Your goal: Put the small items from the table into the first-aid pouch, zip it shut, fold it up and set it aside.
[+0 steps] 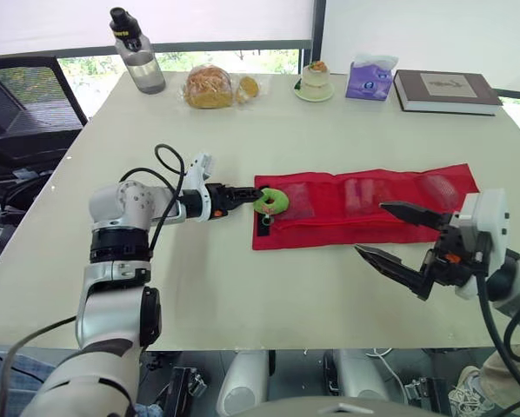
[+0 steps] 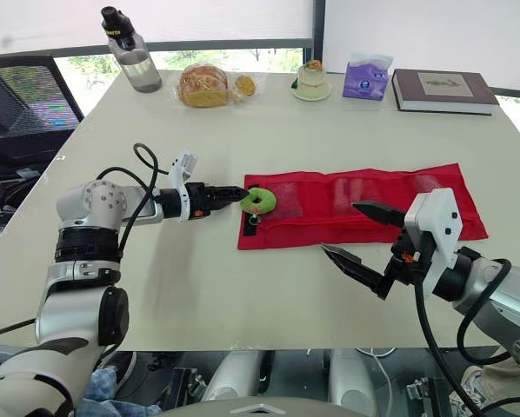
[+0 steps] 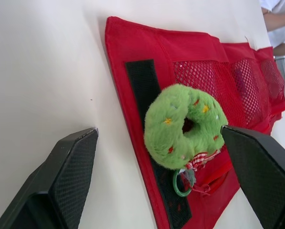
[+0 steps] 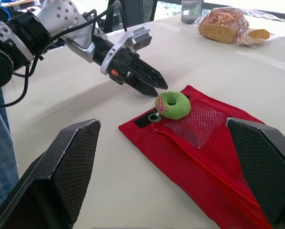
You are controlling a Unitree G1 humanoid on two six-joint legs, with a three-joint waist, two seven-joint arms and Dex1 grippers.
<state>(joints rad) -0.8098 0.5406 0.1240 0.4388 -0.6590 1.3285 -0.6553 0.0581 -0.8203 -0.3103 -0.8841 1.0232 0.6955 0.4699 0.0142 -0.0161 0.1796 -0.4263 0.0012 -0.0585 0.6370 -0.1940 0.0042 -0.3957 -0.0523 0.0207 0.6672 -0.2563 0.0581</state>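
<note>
The red first-aid pouch [image 1: 330,231] lies unfolded and flat on the table, its mesh pockets facing up. A green plush donut [image 1: 271,201] with a small ring clip rests on the pouch's left end, on the black strip [image 3: 142,86]. My left gripper [image 1: 247,194] is open just left of the donut, fingertips pointing at it and close to it; in the left wrist view the donut [image 3: 180,126] lies ahead between the spread fingers [image 3: 71,167]. My right gripper [image 1: 370,228] is open, hovering at the pouch's front edge toward its right half, holding nothing.
Along the table's far edge stand a water bottle [image 1: 136,52], bagged bread [image 1: 210,85], a small dessert on a saucer [image 1: 315,80], a purple tissue pack [image 1: 370,78] and a book [image 1: 445,90]. A black chair [image 1: 16,95] is off the left side.
</note>
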